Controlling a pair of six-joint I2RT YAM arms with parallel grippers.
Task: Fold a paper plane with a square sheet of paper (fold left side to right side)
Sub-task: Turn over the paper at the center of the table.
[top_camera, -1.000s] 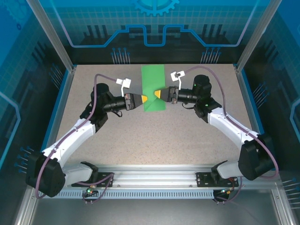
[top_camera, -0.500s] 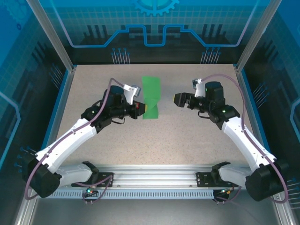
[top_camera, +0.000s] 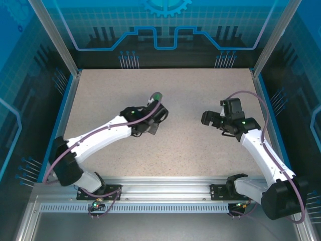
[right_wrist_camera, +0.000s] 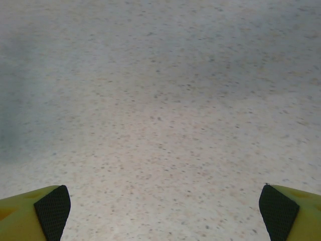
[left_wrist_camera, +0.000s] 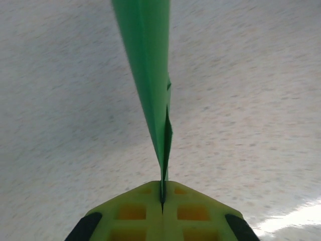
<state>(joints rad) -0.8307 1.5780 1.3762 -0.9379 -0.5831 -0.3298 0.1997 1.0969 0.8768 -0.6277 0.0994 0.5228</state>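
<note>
The green sheet of paper (left_wrist_camera: 145, 60) is folded and seen edge-on in the left wrist view. It rises from the jaws to the top of the frame, with layers showing along its right edge, and hangs clear of the table. My left gripper (left_wrist_camera: 162, 195) is shut on its lower end, yellow fingers (left_wrist_camera: 133, 213) pressed together. In the top view the left wrist (top_camera: 150, 116) reaches to the table's middle and covers the paper. My right gripper (top_camera: 205, 119) stands open to the right, apart from the paper. Its black pads (right_wrist_camera: 52, 211) are wide apart over bare table.
The speckled beige table (top_camera: 175, 150) is walled by blue panels and aluminium posts at the back and both sides. The arm bases sit on a rail (top_camera: 165, 193) at the near edge. A faint shadow lies under the left wrist.
The right gripper let go of the paper, opened wide and drew back to the right. The left arm lowered its wrist over the middle, bringing the paper down toward the table and turning it edge-on.
</note>
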